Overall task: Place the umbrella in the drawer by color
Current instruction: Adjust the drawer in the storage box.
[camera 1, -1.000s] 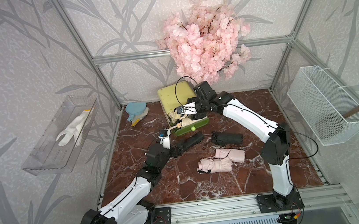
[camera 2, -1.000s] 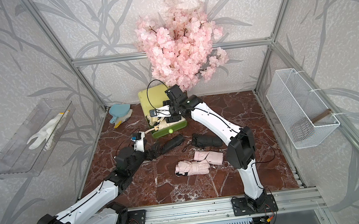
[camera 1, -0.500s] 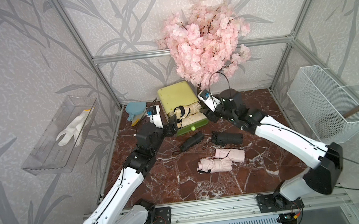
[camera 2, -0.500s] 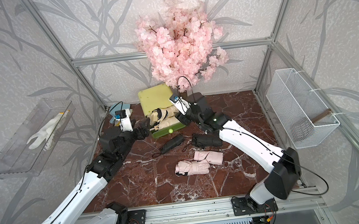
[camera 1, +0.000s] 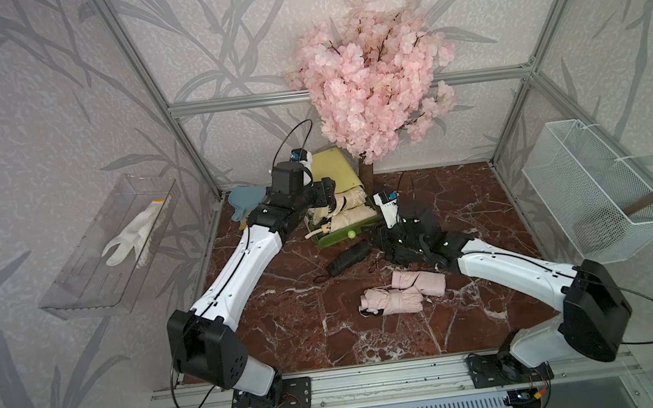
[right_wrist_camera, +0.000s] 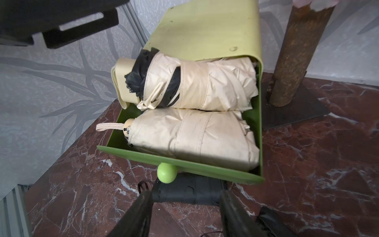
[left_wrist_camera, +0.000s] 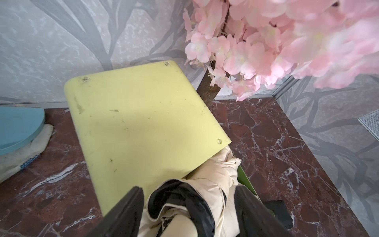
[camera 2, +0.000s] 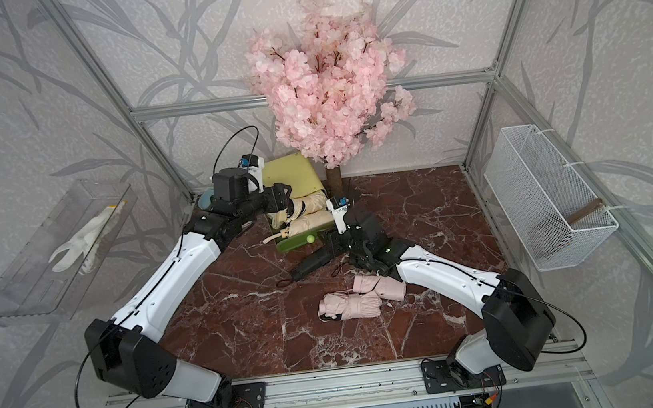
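The green drawer (right_wrist_camera: 184, 166) stands pulled out of a yellow-green cabinet (left_wrist_camera: 143, 115), with two cream umbrellas (right_wrist_camera: 196, 84) (right_wrist_camera: 194, 137) lying side by side in it. My left gripper (left_wrist_camera: 187, 189) is open and hovers above the rear cream umbrella (camera 1: 351, 200), the one with black lining. A black umbrella (camera 1: 348, 259) lies on the table in front of the drawer's knob (right_wrist_camera: 167, 174). My right gripper (right_wrist_camera: 185, 194) hangs open just short of it. Two pink umbrellas (camera 1: 394, 302) (camera 1: 419, 282) lie nearer the front. My right arm largely hides another black umbrella (right_wrist_camera: 270, 221).
A pink blossom tree (camera 1: 373, 82) rises beside the cabinet, its trunk (right_wrist_camera: 297, 51) close to the drawer's side. A blue object (camera 1: 246, 197) lies at the back left. A clear shelf (camera 1: 87, 282) with a white glove hangs on the left wall, a white wire basket (camera 1: 591, 191) on the right.
My left arm swung from the table's middle up to the drawer and over the cream umbrella. My right arm drew back from the drawer and came down by the black umbrella. Both jaws narrowed.
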Motion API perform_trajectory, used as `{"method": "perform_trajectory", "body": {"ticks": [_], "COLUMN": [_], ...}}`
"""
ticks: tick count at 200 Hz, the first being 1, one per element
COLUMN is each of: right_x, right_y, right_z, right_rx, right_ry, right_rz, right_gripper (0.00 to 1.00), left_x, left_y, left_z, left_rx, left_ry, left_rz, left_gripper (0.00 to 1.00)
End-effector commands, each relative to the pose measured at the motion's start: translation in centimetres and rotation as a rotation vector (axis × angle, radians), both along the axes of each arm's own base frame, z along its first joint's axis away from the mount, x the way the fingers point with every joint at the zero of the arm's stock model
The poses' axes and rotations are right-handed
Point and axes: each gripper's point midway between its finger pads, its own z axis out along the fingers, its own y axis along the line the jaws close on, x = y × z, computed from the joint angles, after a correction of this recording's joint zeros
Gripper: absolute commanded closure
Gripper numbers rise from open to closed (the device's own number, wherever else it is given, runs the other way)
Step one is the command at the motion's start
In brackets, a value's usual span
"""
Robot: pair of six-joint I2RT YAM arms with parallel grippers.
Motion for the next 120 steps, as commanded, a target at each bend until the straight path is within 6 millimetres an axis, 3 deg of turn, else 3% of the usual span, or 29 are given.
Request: {"method": "perform_trajectory", "body": {"ticks": [1,38,120], "right_x": [0.8,1.5,1.2], "right_y": [1.6,2.2,3.7], "right_z": [2.0,-0.1,-1.3], "right_rx": [0.111,0.093,0.088], "right_ry": [-0.044,-0.019,-0.034], "right_rz": [-0.004,-0.047,-0.141], "right_gripper": [0.44,0.45,0.51], "left_x": [-0.5,-0.5,-0.6], "left_y": [-0.4,0.0,0.4], "left_z": [0.3,-0.1,-0.5], "left_rx": [-0.006,0.018,0.021], "left_ry": [0.027,0.027,0.028], "left_rz": [-0.039,-0.025,-0.012], "left_gripper": [0.27,0.26,0.25]}}
